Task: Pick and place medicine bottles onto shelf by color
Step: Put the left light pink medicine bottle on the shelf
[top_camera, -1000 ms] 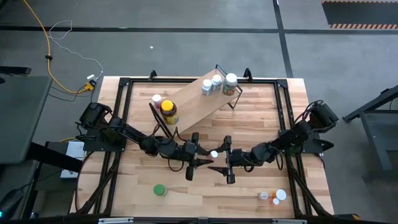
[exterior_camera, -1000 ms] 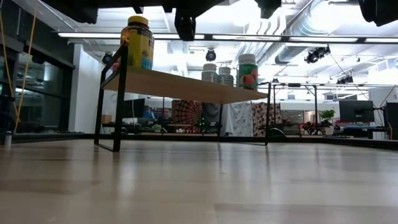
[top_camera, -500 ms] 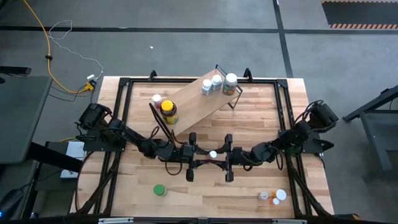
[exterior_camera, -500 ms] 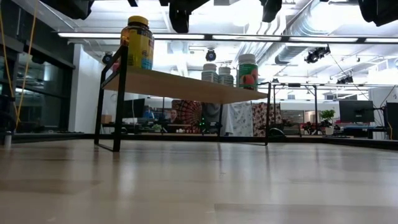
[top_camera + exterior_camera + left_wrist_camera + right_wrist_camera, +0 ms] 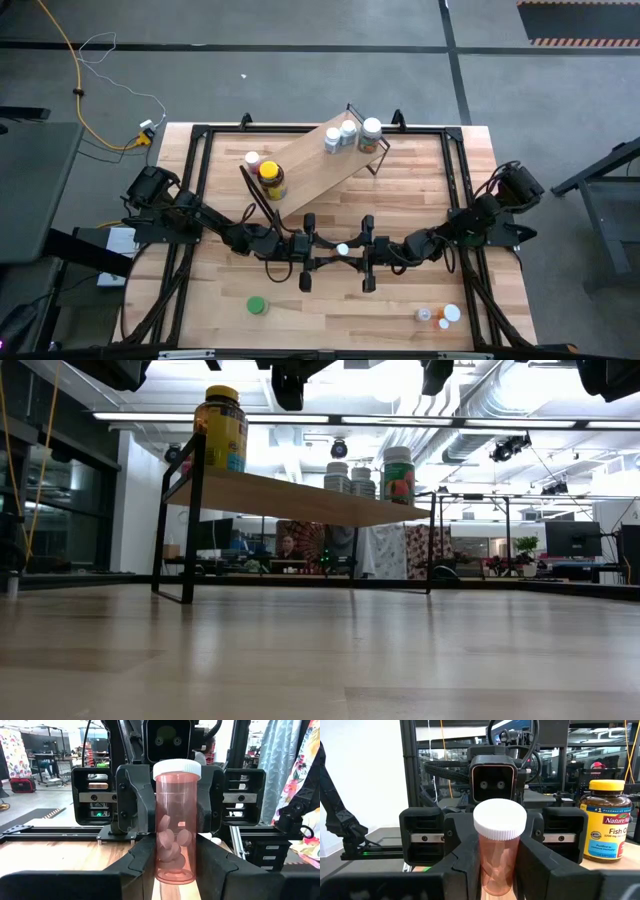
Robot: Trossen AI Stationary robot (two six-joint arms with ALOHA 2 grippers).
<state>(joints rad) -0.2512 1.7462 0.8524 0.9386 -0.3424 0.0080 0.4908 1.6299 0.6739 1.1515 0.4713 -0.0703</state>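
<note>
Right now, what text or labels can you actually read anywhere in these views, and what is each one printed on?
"Nature Made" and "Fish Oil": on the label of the amber jar with the yellow lid.
Smaller lines under "Fish Oil" on that label: too small to read.
Label on the biggest white-capped bottle on the shelf: a red picture shows, words too blurred to read.
The pink vial held between both pincers: no text visible.

Translucent pink vial (image 5: 174, 845) with white cap between black fingers (image 5: 137, 865); amber jar (image 5: 607, 822) has yellow lid.
</note>
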